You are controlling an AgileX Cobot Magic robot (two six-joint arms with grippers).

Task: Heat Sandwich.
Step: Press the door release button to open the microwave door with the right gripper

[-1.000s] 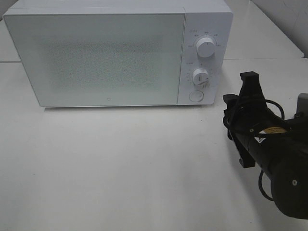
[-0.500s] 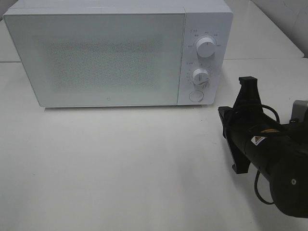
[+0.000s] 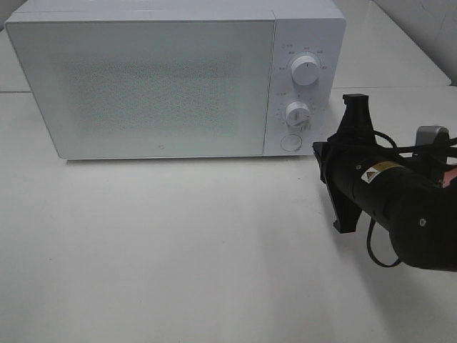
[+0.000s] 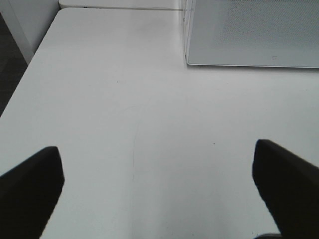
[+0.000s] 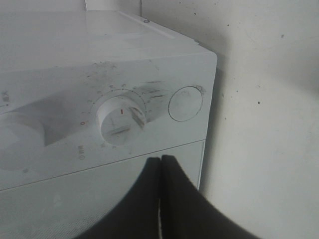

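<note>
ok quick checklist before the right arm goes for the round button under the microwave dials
1. Right gripper shut for a fingertip push: ok.
2. Tips touching the round button: not ok, they stand off the panel.
3. Tips lined up on the button rather than the lower dial: cannot tell.
4. Microwave door shut, so a press makes sense: ok.
5. Left gripper open and away from the door, over the table: ok.
6. Sandwich located: cannot tell, no view shows it.
</note>
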